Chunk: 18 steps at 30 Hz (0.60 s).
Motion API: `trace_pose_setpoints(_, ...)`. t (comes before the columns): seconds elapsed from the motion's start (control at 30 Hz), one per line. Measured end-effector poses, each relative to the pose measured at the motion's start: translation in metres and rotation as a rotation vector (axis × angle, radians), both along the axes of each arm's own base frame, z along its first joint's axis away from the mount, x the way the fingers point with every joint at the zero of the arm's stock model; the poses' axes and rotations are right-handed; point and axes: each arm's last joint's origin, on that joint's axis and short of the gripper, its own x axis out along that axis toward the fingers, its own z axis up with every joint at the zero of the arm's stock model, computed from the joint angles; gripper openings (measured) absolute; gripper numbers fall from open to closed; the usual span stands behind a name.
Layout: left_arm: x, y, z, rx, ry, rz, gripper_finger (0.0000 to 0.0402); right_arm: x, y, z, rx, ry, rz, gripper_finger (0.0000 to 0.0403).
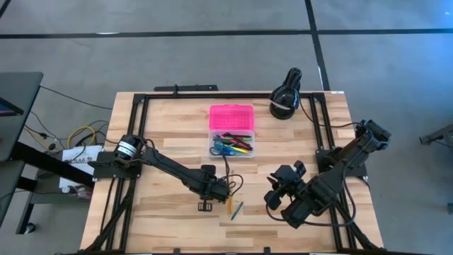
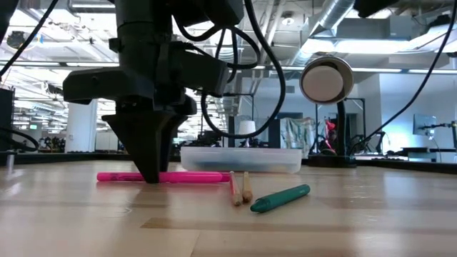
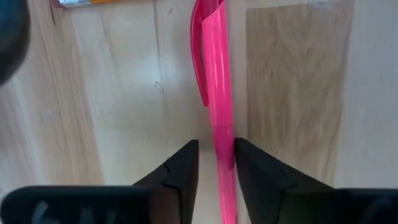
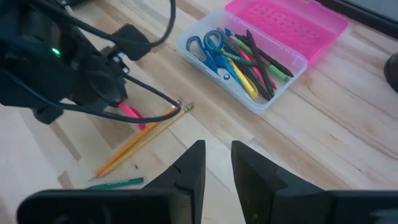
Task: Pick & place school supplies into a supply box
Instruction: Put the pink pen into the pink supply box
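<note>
A pink pen (image 3: pixel 219 81) lies flat on the table, near the front and left of centre. My left gripper (image 3: pixel 216 146) points straight down over it, open, with a finger on each side of its barrel (image 2: pixel 178 176). Beside it lie two pencils (image 4: pixel 143 140) and a green marker (image 4: pixel 115 182). The supply box (image 1: pixel 231 145) stands open at the table's middle, its pink lid (image 4: pixel 292 25) folded back. Blue scissors (image 4: pixel 208 50) and several pens lie in its clear base. My right gripper (image 4: pixel 216 158) hovers open and empty at the front right, above the table. My left gripper comes at the pink pen from above, fingers across its barrel. One finger (image 3: pixel 249 165) lies against the barrel's side (image 3: pixel 229 140); the other (image 3: pixel 183 168) stands off it by a small gap. The pen rests on the table.
A black round device (image 1: pixel 285 99) stands at the far right of the table. Black frame rails (image 1: pixel 138 127) run along the left and right edges. Bare wood lies between the box and the loose pencils.
</note>
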Motion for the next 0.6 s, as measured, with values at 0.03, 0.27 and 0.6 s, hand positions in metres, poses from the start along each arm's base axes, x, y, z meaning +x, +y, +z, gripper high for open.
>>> trace_pose_setpoints(0.03,0.0,0.0,0.0,0.0,-0.005,-0.006,0.0109,0.0,0.0,-0.002,0.001,0.002,-0.006,0.007)
trace_pose_setpoints(0.27,0.004,0.002,0.0,-0.035,-0.017,-0.018,0.0122,0.0,0.0,-0.012,0.03,-0.02,-0.032,0.007)
trace_pose_setpoints(0.6,0.009,0.019,0.0,-0.136,0.019,0.029,0.0092,0.0,0.0,-0.012,0.03,-0.02,-0.033,0.007)
